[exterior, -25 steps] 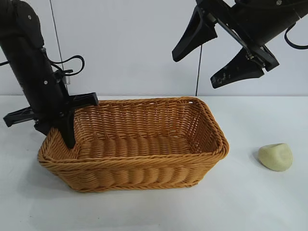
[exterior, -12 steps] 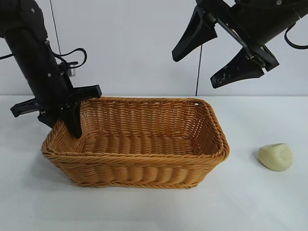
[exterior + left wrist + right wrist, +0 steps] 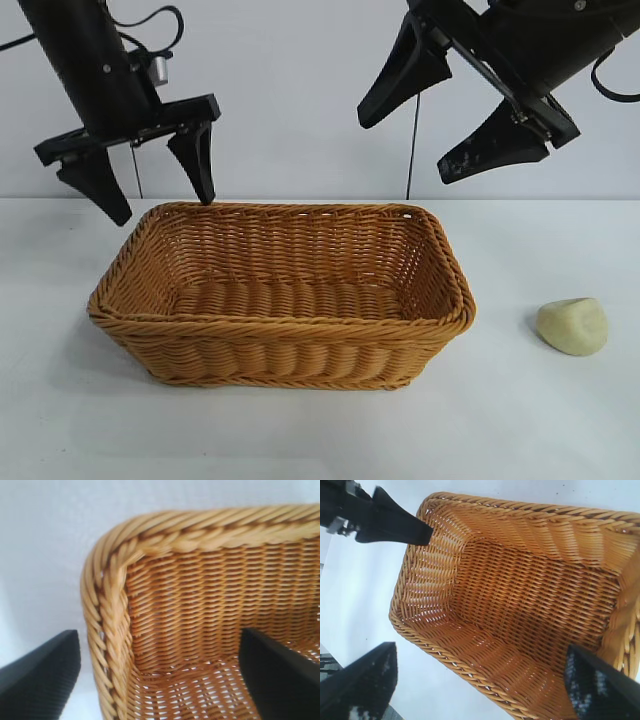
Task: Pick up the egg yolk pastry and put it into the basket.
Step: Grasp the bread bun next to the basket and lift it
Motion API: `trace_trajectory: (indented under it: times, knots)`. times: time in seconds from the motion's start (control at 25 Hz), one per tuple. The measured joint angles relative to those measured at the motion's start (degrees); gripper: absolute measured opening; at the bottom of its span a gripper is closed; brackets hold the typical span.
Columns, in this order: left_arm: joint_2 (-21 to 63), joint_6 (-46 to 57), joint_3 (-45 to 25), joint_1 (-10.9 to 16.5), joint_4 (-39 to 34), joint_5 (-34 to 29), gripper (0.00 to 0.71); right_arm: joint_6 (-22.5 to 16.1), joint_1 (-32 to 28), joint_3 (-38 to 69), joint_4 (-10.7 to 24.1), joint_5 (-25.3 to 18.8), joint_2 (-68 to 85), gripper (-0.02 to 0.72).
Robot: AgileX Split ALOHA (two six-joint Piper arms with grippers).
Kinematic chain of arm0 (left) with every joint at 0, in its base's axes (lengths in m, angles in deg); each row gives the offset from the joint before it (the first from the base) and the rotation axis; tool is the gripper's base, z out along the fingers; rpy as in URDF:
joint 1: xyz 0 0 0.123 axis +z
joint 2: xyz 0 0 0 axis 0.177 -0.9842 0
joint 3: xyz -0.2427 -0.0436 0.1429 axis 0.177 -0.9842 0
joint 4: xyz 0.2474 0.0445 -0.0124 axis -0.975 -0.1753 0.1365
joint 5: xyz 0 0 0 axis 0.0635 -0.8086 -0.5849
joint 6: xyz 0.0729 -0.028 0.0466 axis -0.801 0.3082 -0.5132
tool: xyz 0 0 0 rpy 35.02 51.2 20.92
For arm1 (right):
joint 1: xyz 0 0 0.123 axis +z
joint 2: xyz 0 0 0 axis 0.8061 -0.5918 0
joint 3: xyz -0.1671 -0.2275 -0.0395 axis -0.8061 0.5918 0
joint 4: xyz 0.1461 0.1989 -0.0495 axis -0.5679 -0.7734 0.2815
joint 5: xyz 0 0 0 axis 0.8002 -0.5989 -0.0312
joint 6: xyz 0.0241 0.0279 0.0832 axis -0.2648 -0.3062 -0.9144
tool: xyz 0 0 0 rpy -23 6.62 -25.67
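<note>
The egg yolk pastry (image 3: 572, 326), likely light, soft and crumbly, sits on the tabletop (image 3: 520, 420) right of the basket (image 3: 280, 300), wanting a gentle side grip; left gripper (image 3: 160, 178) and right gripper (image 3: 425, 135) hover wide open, empty.

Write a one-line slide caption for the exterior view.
Open left gripper above empty basket; pastry waits on table.

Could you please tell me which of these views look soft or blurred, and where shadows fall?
Exterior view: evenly lit and sharp, with a faint shadow beside the egg yolk pastry and under the basket. Left wrist view: the basket rim is soft and the near dark fingers are blurred. Right wrist view: the weave is fairly crisp, but the near fingertips are out of focus.
</note>
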Motion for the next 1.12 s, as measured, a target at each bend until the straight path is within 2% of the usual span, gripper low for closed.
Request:
trace_trajectory:
  times: [0.16,0.36,0.48,0.76,0.92,1.12]
  knots:
    - [0.00,0.00,5.27,0.00,-5.58,-0.71,0.665,0.00,0.00,0.00,0.19,-0.27,0.00,0.622]
    - [0.00,0.00,6.16,0.71,-11.17,-0.79,0.665,0.00,0.00,0.00,0.19,-0.42,0.00,0.622]
    - [0.00,-0.80,6.16,2.99,-11.36,-0.84,0.665,0.00,0.00,0.00,0.19,-0.44,0.00,0.622]
    - [0.07,-1.86,6.01,11.27,-12.03,-0.84,0.665,-0.05,0.00,0.00,0.19,-0.44,0.00,0.622]
    - [3.07,-2.58,1.57,13.66,-12.28,-0.77,0.665,-0.05,0.00,0.00,0.19,-0.44,0.00,0.622]
    - [12.07,-3.64,-10.31,13.48,-12.34,-0.82,0.665,-0.05,0.00,0.00,0.21,-0.44,0.00,0.622]
